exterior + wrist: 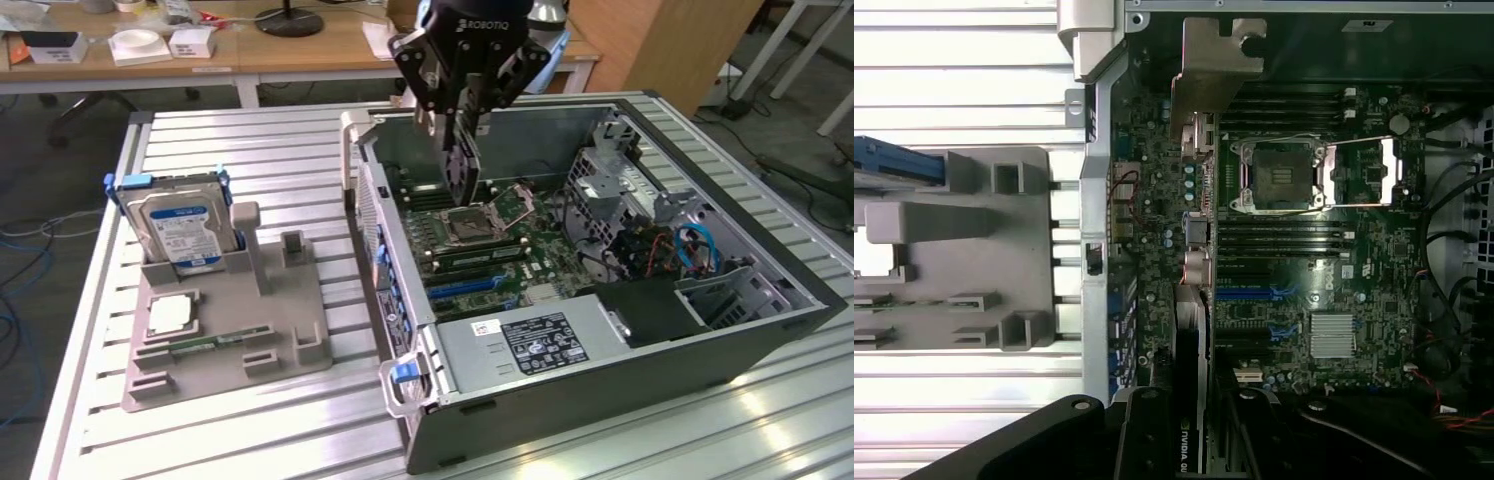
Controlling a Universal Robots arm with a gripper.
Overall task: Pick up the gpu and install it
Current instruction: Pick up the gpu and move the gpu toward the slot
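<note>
tool (461, 122) is gripping the gpu (462, 165), card upright | gpu is hanging inside the open computer case (601, 400), above the motherboard (514, 245) (not yet seated) | risk: a skewed card could be missing its slot, scraping board parts

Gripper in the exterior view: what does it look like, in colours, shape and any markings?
The gripper is glossy black. Its broad body carries white ROBOTIQ lettering across the front, and two chunky jointed fingers of the same black taper out from it.
</note>
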